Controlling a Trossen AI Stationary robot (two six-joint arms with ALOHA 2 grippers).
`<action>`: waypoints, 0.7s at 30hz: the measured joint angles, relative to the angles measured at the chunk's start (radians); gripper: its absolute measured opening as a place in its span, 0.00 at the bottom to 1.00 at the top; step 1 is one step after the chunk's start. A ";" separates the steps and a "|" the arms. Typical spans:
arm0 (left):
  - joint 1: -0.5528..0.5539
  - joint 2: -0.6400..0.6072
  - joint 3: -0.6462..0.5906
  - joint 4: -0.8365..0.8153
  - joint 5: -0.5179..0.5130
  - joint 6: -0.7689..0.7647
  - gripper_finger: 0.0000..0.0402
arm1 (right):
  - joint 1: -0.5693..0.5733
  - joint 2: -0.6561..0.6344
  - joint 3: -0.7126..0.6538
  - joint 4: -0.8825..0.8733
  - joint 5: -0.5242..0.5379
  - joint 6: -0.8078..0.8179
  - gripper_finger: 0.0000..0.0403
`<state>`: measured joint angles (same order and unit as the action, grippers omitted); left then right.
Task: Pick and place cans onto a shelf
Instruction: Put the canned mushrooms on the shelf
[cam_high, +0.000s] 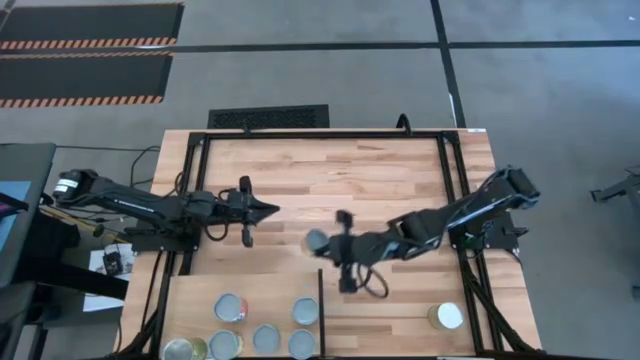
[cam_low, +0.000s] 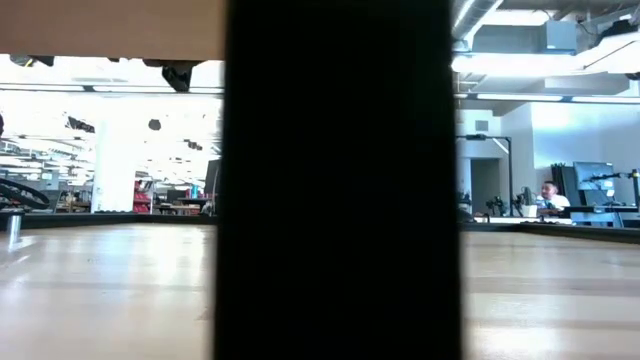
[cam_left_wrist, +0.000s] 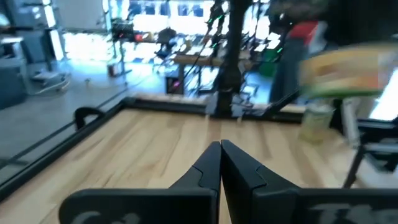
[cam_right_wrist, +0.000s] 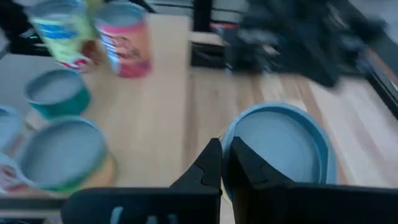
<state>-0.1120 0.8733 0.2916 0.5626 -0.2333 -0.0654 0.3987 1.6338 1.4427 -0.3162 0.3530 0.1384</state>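
Broadly, the plank-striped tabletop (cam_high: 380, 170) is being seen from above, with the pale wooden shelf (cam_high: 195, 295) lying at its near left corner and being bounded on one edge by a thin dark divider (cam_high: 320, 310). The low view is being blocked through its middle by a dark upright, and a seated person (cam_low: 548, 197) is being glimpsed far off in the room behind. The left arm is being held out over the tabletop's left part, and the left tool (cam_high: 272, 210) is being kept above bare wood with its fingers pressed together, nothing being held between them. The right arm is being stretched from the right side toward the middle, where the right tool (cam_high: 330, 242) is being blurred by motion. Six cans are being carried by the shelf, among them a grey-topped can (cam_high: 230, 307) and a second grey-topped can (cam_high: 305, 311) just beside the divider. A white-topped can (cam_high: 447, 316) is being left on the tabletop, well apart from the shelf on the divider's other side. A blue-rimmed can (cam_right_wrist: 280, 149) is being met at its rim by the right tool's nearly joined tips, though whether that rim is being pinched cannot be told.
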 joint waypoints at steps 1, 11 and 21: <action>0.000 -0.013 0.000 -0.031 -0.017 -0.002 0.00 | 0.007 0.033 0.042 0.003 -0.016 -0.024 0.05; 0.000 -0.030 0.000 -0.081 -0.070 -0.034 0.00 | 0.010 0.340 0.370 -0.027 -0.208 -0.284 0.06; 0.000 -0.029 0.000 -0.087 -0.070 -0.030 0.00 | -0.042 0.502 0.471 -0.040 -0.406 -0.321 0.07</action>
<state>-0.1120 0.8440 0.2913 0.4761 -0.3035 -0.0952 0.3564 2.1359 1.9141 -0.3558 -0.0526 -0.1824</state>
